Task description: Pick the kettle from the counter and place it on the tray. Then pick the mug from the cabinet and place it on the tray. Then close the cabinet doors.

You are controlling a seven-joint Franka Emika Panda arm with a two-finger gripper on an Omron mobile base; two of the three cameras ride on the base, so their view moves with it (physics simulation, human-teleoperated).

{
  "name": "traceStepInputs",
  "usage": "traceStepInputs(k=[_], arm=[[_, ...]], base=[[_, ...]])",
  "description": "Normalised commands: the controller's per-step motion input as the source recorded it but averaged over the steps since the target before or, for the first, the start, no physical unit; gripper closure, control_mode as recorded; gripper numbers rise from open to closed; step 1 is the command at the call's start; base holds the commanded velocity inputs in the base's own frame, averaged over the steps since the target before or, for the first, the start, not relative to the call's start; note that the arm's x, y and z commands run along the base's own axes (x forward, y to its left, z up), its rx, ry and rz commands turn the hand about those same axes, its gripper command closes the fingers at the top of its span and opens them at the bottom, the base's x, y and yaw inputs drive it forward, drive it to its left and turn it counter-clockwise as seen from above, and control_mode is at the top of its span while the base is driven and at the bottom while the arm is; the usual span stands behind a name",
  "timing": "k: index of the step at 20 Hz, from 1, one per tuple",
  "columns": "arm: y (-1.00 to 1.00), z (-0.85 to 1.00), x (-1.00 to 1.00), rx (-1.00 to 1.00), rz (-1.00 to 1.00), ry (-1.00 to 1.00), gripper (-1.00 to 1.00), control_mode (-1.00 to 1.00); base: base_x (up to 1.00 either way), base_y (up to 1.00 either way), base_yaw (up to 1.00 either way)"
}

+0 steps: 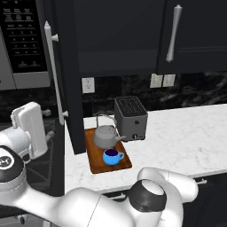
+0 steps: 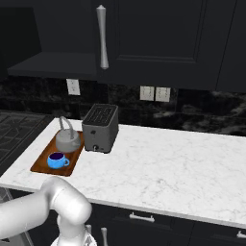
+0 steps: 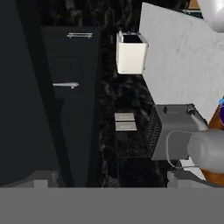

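The kettle (image 1: pixel 106 136) and mug (image 1: pixel 112 156) both sit on the tray (image 1: pixel 94 163) on the tabletop (image 1: pixel 177 137), so door-closing is the step in hand. The end effector (image 1: pixel 29 128) is released, empty, near the left open door (image 1: pixel 71 75); next it must push that door shut.

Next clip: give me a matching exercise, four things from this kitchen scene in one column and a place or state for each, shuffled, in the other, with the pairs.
Things:
1. kettle
2. mug
3. toaster
4. left cabinet door

Places or states:
A. on the counter, just right of the tray
B. swung open
C. at the tray's near end
D. at the tray's far end, beside the toaster

Pairs: 1-D, 2-C, 3-A, 4-B
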Motion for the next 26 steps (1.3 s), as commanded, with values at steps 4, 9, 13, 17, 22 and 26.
traceStepInputs(k=[4,9,13,17,22,26], arm=[[-0.69,0.23,-0.09,0.03,-0.14,0.0,-1.0,-1.0],[-0.81,0.24,-0.04,0.04,-0.11,0.0,-1.0,-1.0],[-0.89,0.18,0.0,0.05,-0.06,-0.03,-1.0,-1.0],[-0.92,0.18,0.0,0.08,-0.01,-0.01,-1.0,-1.0],[-0.9,0.15,0.15,0.1,0.0,0.0,-1.0,-1.0],[-0.83,0.1,0.36,0.11,0.07,0.0,-1.0,-1.0]], base=[[0.0,0.0,0.0],[0.0,0.0,0.0],[0.0,0.0,0.0],[0.0,0.0,0.0],[0.0,0.0,0.0],[0.0,0.0,0.0]])
